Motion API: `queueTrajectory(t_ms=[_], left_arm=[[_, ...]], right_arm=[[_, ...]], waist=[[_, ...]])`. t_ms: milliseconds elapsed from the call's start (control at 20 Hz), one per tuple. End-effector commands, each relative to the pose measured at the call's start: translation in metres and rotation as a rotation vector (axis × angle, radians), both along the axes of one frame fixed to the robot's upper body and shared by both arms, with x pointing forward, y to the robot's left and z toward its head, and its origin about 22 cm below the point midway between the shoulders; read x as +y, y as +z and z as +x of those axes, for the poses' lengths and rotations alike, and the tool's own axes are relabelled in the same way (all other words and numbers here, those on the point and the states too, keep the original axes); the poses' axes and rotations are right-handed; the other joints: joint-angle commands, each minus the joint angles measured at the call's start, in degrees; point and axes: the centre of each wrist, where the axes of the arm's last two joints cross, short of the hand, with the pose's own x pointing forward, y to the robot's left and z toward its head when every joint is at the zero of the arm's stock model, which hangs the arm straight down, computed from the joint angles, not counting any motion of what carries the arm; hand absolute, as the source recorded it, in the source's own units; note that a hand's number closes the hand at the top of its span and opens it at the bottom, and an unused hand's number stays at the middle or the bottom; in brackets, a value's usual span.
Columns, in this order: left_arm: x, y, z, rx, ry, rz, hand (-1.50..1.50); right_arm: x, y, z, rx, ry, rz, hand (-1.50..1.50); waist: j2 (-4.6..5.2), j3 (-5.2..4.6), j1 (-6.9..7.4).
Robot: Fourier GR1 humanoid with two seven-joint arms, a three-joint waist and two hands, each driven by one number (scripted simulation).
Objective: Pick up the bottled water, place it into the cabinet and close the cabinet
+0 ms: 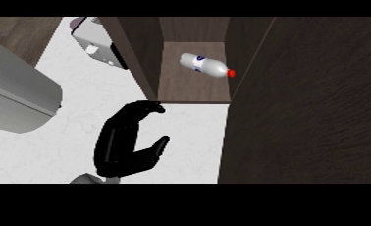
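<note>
The bottled water is clear with a red cap and lies on its side on the floor of the dark wooden cabinet, cap toward the right. The cabinet stands open, and its door fills the right side of the view as a large dark panel. My left hand hovers over the white counter just in front of the cabinet's lower edge. It is open, fingers stretched toward the cabinet and thumb out to the right, and it holds nothing. My right hand does not show.
A large grey rounded appliance sits at the left edge of the counter. A small white and grey device stands at the back, beside the cabinet's left wall. White counter lies between hand and door.
</note>
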Motion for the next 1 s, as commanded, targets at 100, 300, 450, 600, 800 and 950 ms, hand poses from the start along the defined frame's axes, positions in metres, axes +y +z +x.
queueTrajectory(t_ms=[100, 300, 450, 600, 800, 950], left_arm=[[0.04, 0.006, -0.032, -0.002, 0.071, -0.025, -1.5], [0.066, 0.013, -0.041, 0.024, 0.092, -0.05, -1.5], [0.072, 0.016, -0.047, 0.019, 0.113, -0.09, -1.5], [0.089, 0.018, -0.059, 0.03, 0.108, -0.086, -1.5], [0.106, 0.02, -0.061, 0.044, 0.107, -0.077, -1.5], [0.117, 0.026, -0.069, 0.033, 0.113, -0.092, -1.5]], right_arm=[[0.013, 0.046, -0.002, -0.137, 0.103, -0.098, 1.5], [0.019, 0.049, -0.006, -0.086, 0.218, -0.101, 1.5], [0.027, 0.048, -0.003, -0.084, 0.331, -0.115, 1.5], [0.036, 0.051, 0.0, -0.129, 0.354, -0.077, 1.5], [0.038, 0.052, 0.004, -0.142, 0.43, -0.143, 1.5], [0.044, 0.049, 0.001, -0.091, 0.433, -0.077, 1.5]], waist=[[-0.09, -0.09, 0.25], [-0.14, -0.14, -0.04], [-0.35, -0.27, 0.27], [-0.35, -0.46, 1.76], [-0.43, -0.7, 1.74], [-0.35, -0.81, 2.95]])
